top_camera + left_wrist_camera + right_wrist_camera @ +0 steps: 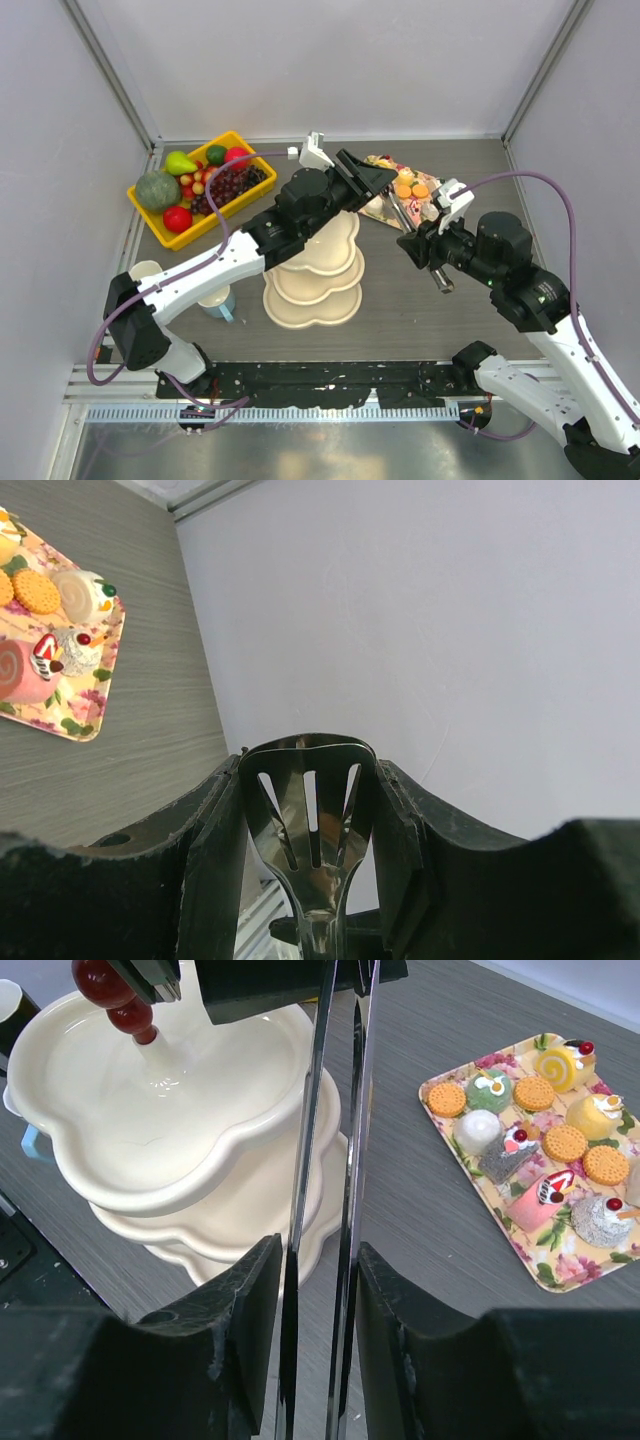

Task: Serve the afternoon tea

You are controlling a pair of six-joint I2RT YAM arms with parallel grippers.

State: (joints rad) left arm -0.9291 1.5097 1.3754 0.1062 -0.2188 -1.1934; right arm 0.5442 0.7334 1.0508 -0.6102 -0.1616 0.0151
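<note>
Black fingers (240, 1300) of the right gripper (318, 1260), right of the cream three-tier clover-shaped stand (150, 1110), were clenched on chrome tongs (308, 1140). The tongs' two long arms ran straight out from the jaws past the stand's rim. A white mug with a pale blue handle (218, 303) stood at the stand's front left. Over the stand's far side, beyond its red knob (110, 990), the left gripper (310, 765) grasped the slotted end of the same tongs. Behind the stand to the right, a floral rectangular tray (550, 1270) carried small colourful pastries (540, 1195) and round orange biscuits (565, 1143). Behind it to the left, a yellow bin (150, 222) held fruit (157, 190).
</note>
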